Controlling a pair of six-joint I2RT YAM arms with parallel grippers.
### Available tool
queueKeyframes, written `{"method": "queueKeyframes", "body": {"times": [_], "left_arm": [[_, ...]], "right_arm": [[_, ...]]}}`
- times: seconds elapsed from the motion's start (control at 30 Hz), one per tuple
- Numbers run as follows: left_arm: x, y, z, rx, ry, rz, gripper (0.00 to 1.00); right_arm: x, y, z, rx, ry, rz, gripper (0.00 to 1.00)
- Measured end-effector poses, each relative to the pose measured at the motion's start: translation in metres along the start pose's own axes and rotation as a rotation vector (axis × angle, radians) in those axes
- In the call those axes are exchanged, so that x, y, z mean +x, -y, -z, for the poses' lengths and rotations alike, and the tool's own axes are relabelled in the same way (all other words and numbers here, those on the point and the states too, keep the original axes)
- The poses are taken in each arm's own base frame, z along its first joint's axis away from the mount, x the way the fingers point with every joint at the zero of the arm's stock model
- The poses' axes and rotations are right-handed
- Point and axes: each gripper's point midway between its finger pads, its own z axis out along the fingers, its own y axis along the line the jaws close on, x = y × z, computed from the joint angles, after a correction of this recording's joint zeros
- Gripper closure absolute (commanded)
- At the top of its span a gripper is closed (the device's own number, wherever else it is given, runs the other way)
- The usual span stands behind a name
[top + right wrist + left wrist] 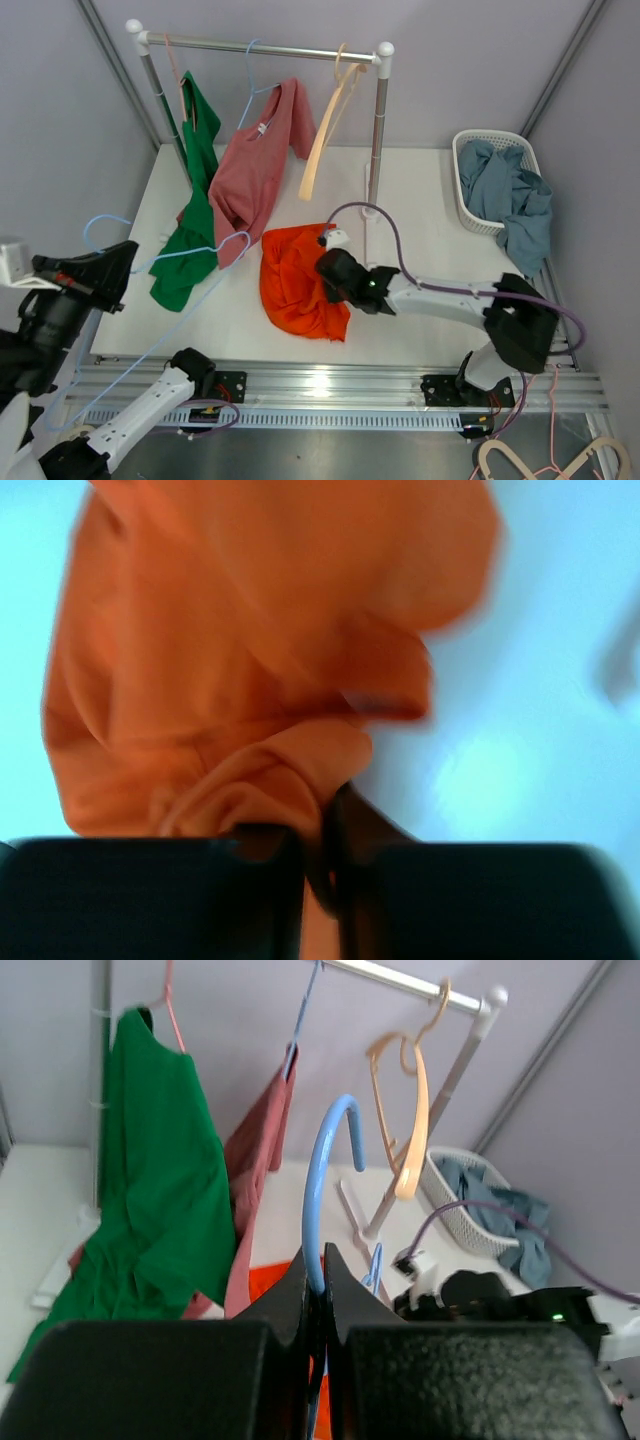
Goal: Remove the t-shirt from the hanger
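An orange t-shirt (292, 285) lies crumpled on the white table (420, 200). My right gripper (333, 277) is shut on a fold at the shirt's right edge; the right wrist view shows cloth (250, 660) pinched between its jaws (325, 815). My left gripper (108, 275) is at the table's left edge, shut on a light blue wire hanger (190, 252), which is bare and reaches towards the shirt. In the left wrist view the hanger's hook (322, 1160) rises from the closed jaws (322, 1260), with the orange shirt (272, 1275) behind.
A clothes rack (260, 48) at the back holds a green shirt (198, 200), a pink shirt (255, 170) and an empty peach hanger (325, 130). A white basket (478, 140) with blue-grey clothes stands at the right. Spare hangers (545, 462) lie at bottom right.
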Motion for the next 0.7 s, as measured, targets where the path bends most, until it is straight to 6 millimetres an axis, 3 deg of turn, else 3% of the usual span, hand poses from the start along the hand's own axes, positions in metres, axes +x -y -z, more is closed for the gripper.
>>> {"method": "queueKeyframes", "body": {"times": [0.07,0.1,0.2,0.37,0.47,0.53,0.57,0.6,0.7], "left_arm": [[-0.011,-0.004,0.010,-0.010,0.058,0.000,0.99],[-0.011,-0.007,0.010,-0.019,0.065,-0.006,0.99],[-0.001,-0.012,0.001,-0.052,0.032,-0.030,0.99],[0.010,-0.014,-0.026,-0.093,-0.032,-0.076,0.99],[0.012,-0.009,-0.052,-0.106,-0.076,-0.092,0.99],[0.014,-0.003,-0.075,-0.109,-0.109,-0.092,0.99],[0.016,0.001,-0.086,-0.107,-0.124,-0.091,0.99],[0.018,0.005,-0.097,-0.102,-0.139,-0.089,0.99],[0.028,0.010,-0.128,-0.110,-0.193,-0.099,0.99]], "right_arm": [[-0.015,-0.016,-0.021,-0.016,-0.022,0.012,0.19],[-0.021,-0.026,-0.033,-0.034,-0.029,0.019,0.01],[-0.029,-0.061,-0.064,-0.123,-0.051,0.042,0.01],[-0.016,-0.099,-0.112,-0.178,-0.139,0.082,0.00],[-0.016,-0.118,-0.123,-0.159,-0.127,0.124,0.01],[-0.011,-0.121,-0.124,-0.135,-0.118,0.144,0.09],[-0.008,-0.120,-0.122,-0.128,-0.103,0.147,0.30],[-0.001,-0.116,-0.119,-0.127,-0.100,0.144,0.99],[0.032,-0.087,-0.083,-0.123,-0.137,0.081,1.00]]}}
